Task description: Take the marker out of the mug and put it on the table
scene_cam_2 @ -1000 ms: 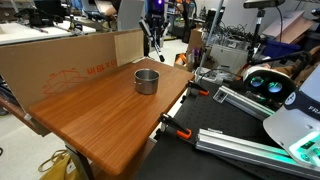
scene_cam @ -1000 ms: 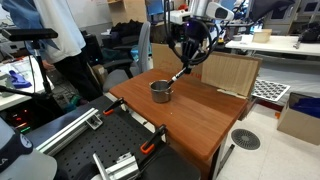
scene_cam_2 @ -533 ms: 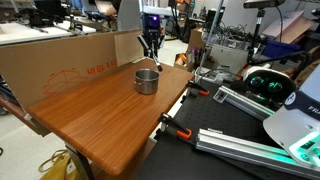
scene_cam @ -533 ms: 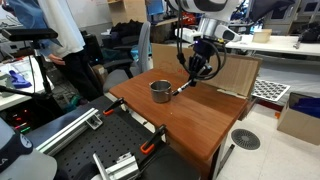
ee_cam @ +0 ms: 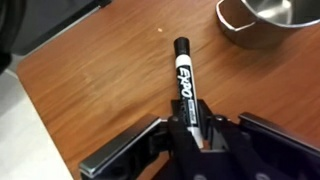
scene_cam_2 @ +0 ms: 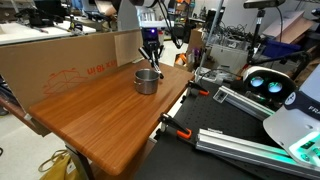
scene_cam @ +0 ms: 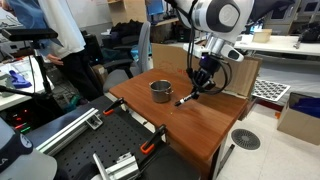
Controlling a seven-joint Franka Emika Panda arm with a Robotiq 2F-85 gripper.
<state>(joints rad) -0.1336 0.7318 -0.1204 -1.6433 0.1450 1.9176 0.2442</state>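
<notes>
Black and two-fingered, our claw (ee_cam: 195,135) is clamped shut on one end of the thin black marker with white lettering (ee_cam: 183,85). In the wrist view we see no gap between the fingers and the barrel. The marker's long axis runs straight out from the claw, free end leading. In an exterior view it slants down and to the left toward the squat grey metal mug (scene_cam: 160,91). It is out of the mug, hanging just to its right and outside the rim. Its free end sits close over the smooth reddish-brown wooden table (scene_cam: 205,130); whether it touches we cannot tell. We judge that the next move calls for a short lowering and a release onto bare wood. A cardboard sheet (scene_cam: 232,72) leans at the far edge, and a black metal rig with orange clamps (scene_cam: 110,160) stands on the near side.
</notes>
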